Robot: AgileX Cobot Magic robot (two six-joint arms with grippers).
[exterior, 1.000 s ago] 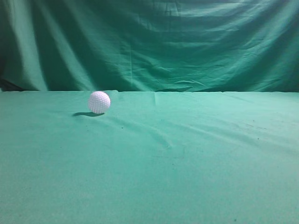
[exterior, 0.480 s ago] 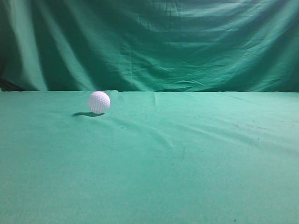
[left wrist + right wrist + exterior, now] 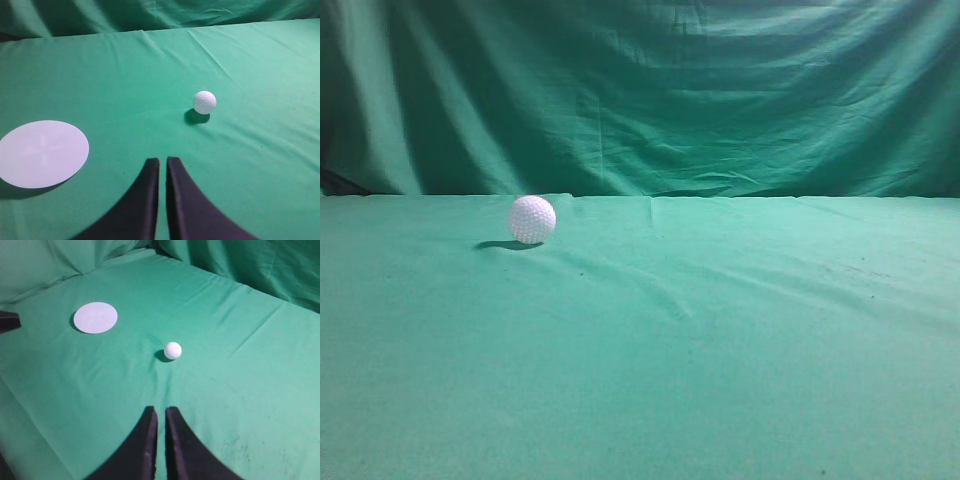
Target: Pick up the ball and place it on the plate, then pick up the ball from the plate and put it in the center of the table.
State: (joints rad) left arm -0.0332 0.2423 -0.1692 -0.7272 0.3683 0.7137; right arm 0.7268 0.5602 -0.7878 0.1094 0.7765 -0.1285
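Sitting free on the table [image 3: 720, 380], the golf ball [image 3: 532, 219] is apart from the plate [image 3: 42, 153] — left gripper [image 3: 162, 161] and right gripper [image 3: 160, 410] both clenched, empty.

Small white dimpled sphere, a golf-ball-like ball [image 3: 532, 219], resting free on the wide flat counter [image 3: 720, 350] covered in slightly wrinkled green cloth. In the exterior view the ball lies left of centre, toward the far edge, casting a dark shadow to its left. In the left wrist view the ball [image 3: 204, 102] sits well apart from, and to the right of, the thin flat round white plate [image 3: 42, 153], which lies flat on the cloth. In the right wrist view the plate [image 3: 95, 317] lies beyond and left of the ball [image 3: 173, 350].
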